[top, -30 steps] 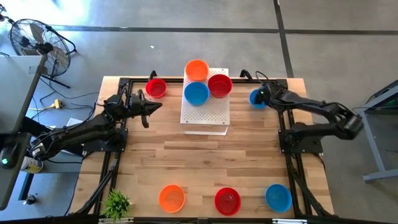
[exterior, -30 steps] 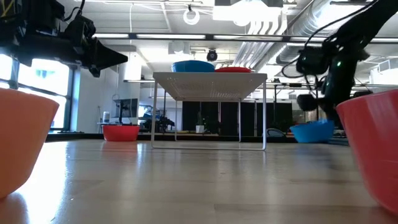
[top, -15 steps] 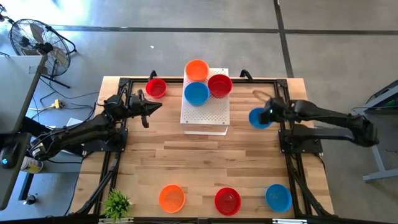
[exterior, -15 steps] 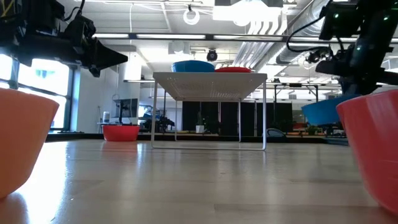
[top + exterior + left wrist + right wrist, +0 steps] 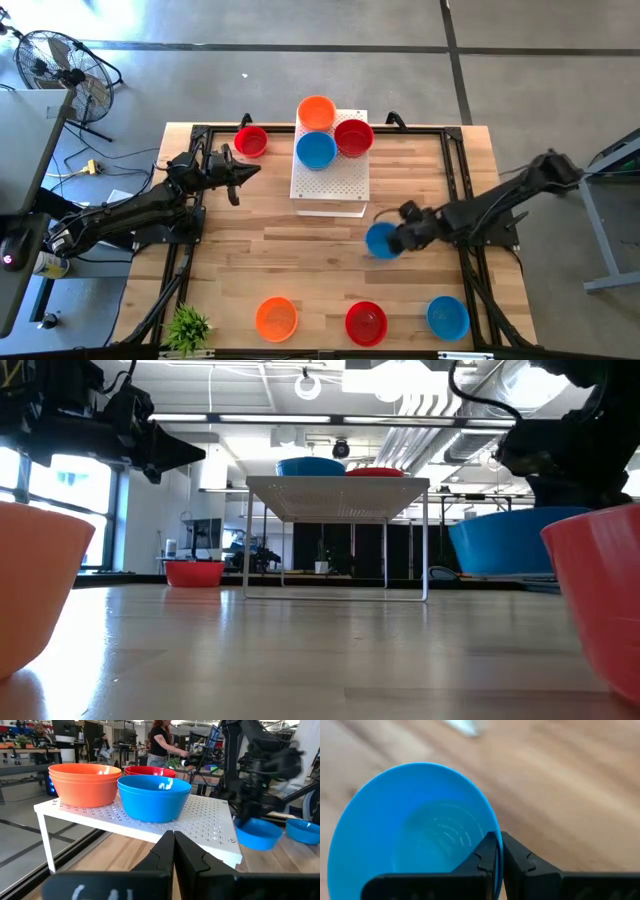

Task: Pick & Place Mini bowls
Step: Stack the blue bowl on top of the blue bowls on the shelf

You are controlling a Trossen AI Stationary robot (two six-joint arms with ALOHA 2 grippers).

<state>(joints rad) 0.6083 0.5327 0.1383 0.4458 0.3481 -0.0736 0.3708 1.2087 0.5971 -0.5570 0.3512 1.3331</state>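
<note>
On my counter (image 5: pixel 300 260) the white board (image 5: pixel 330 180) carries three stacks of bowls (image 5: pixel 316 150), a red bowl (image 5: pixel 251 141) sits beside it at the far edge, and three more (image 5: pixel 366 322) line the near edge. My right gripper (image 5: pixel 398 240) is clamped on the rim of a blue bowl (image 5: pixel 381 241), held above the counter between board and near row. My left gripper (image 5: pixel 245 175) hangs closed and empty left of the board.

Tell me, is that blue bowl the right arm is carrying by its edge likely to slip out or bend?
Probably stiff: the blue bowl keeps its round shape though the right gripper pinches only its rim. Probably light, since that thin pinch holds it above the table. Its glossy surface suggests slipperiness, so it could slip or tilt in the grip.
</note>
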